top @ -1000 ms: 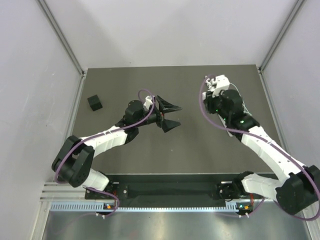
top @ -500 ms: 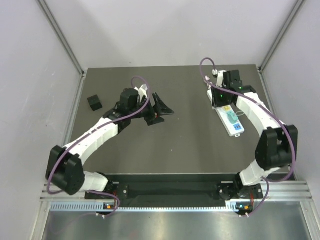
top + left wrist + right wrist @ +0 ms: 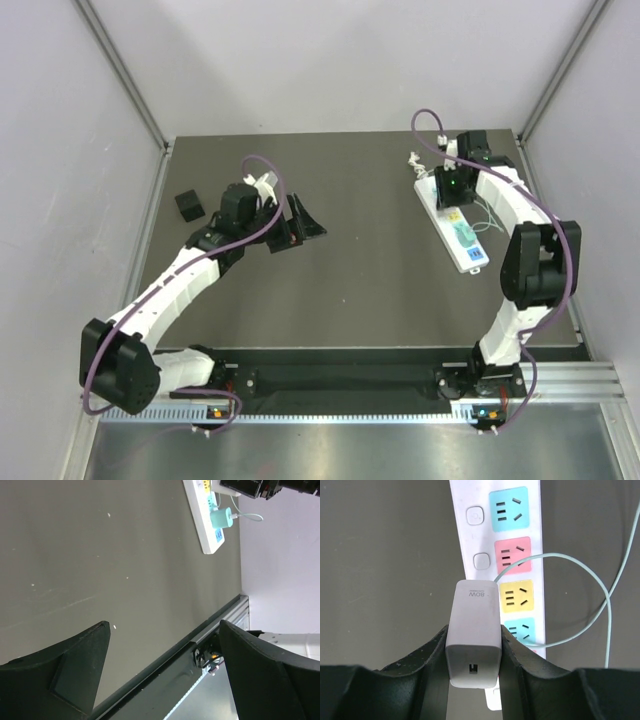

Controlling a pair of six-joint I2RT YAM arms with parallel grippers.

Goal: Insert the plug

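Clamping the 80W charger [image 3: 473, 630], your right jaws line it over the power strip [image 3: 506, 545]; left jaws gape empty.

White plug [image 3: 472, 637] above power strip [image 3: 495, 536]

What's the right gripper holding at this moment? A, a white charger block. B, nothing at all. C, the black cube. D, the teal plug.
A: the right wrist view shows the right gripper clamped on both sides of the white charger block, held over the power strip.
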